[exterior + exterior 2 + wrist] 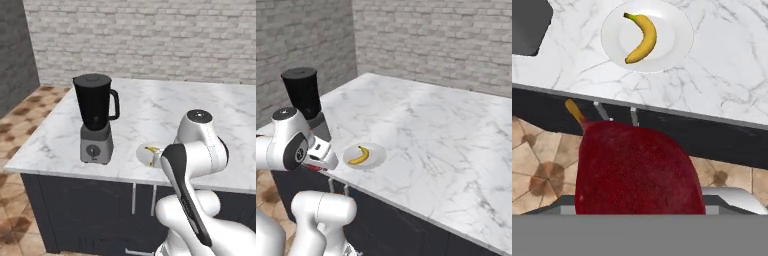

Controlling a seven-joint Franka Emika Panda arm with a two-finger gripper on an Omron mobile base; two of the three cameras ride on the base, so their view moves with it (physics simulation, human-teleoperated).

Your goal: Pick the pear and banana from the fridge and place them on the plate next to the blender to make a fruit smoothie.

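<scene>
The dark-red pear (637, 170) fills the lower part of the hand view, hanging right in front of the camera and hiding the fingertips. My gripper (320, 159) is shut on it just off the counter's front edge; a sliver of the red pear (314, 168) shows under the hand. The yellow banana (643, 39) lies on the white plate (677, 35) near that edge. From the right base view the banana (359, 155) and plate (376, 156) sit just right of the hand. The black blender (95, 117) stands left of the plate (143, 152). The fridge is out of view.
The marble counter (426, 130) stretches wide behind and to the right of the plate. Below its edge are dark cabinet fronts (662, 132) with metal handles (634, 116), and a tiled floor (542, 165). Brick walls (150, 35) stand behind.
</scene>
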